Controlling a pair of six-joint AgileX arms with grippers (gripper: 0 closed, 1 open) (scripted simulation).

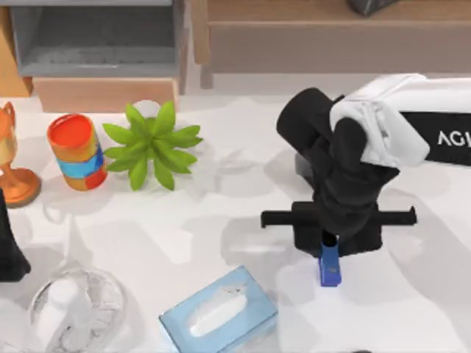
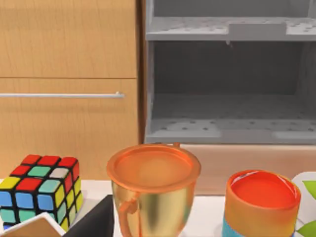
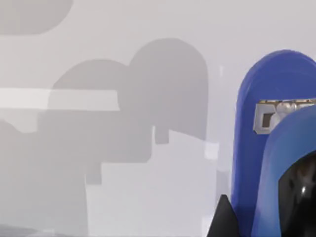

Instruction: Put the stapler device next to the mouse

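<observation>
Protruding from beneath the right fingers (image 1: 329,243), the stapler device (image 1: 329,266) is held above the table (image 1: 221,220).

The stapler device (image 1: 330,266) is seen as a small, narrow, bright-blue bar, positioned right of centre and towards the near edge of the counter (image 1: 221,220). Its far end is hidden in the top view. In the right wrist view, a rounded blue end with a metal insert (image 3: 276,116) is shown.
</observation>
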